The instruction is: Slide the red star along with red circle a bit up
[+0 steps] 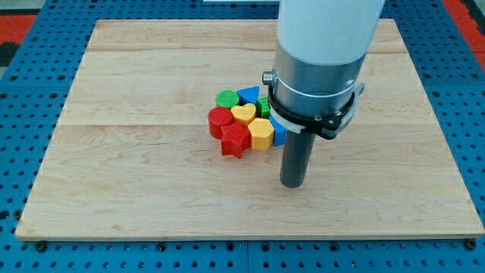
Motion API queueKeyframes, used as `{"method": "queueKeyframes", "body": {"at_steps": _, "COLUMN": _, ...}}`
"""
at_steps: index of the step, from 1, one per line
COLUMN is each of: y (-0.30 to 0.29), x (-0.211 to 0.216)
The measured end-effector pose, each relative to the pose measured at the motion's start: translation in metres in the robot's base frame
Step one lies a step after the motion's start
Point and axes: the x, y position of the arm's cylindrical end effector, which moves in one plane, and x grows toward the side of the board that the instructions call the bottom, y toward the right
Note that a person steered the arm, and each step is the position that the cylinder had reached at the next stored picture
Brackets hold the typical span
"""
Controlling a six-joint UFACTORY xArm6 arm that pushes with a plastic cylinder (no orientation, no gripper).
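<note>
The red star (235, 141) lies to the view's left of my tip (292, 184) and a little toward the view's top, near it but not touching; the red circle (220, 121) sits touching the star's upper-left side, farther from the tip. My tip is a bare rod end with nothing to open or shut; it rests on the wooden board (136, 182) clear of every block. Nearest the tip, up and to its left, is the yellow hexagon-like block (261, 133), pressed against the star's right side, with a blue block (279, 134) just beside it, partly hidden by the arm. Beyond these sit the yellow heart (243, 114), a green circle (226, 98), a blue triangle (248, 95) and another green block (263, 105), mostly hidden.
</note>
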Motion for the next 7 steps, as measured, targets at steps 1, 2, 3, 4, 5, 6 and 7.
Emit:
{"method": "queueKeyframes", "body": {"at_steps": 1, "y": 0.000, "x": -0.012}}
{"method": "queueKeyframes", "body": {"at_steps": 2, "y": -0.003, "x": -0.029}}
{"method": "queueKeyframes", "body": {"at_steps": 3, "y": -0.038, "x": -0.046}}
{"method": "queueKeyframes", "body": {"at_steps": 4, "y": -0.051, "x": -0.036}}
{"method": "queueKeyframes", "body": {"at_steps": 5, "y": -0.059, "x": -0.035}}
{"method": "queueKeyframes", "body": {"at_steps": 6, "y": -0.094, "x": -0.069}}
{"method": "queueKeyframes", "body": {"at_steps": 7, "y": -0.117, "x": -0.103}}
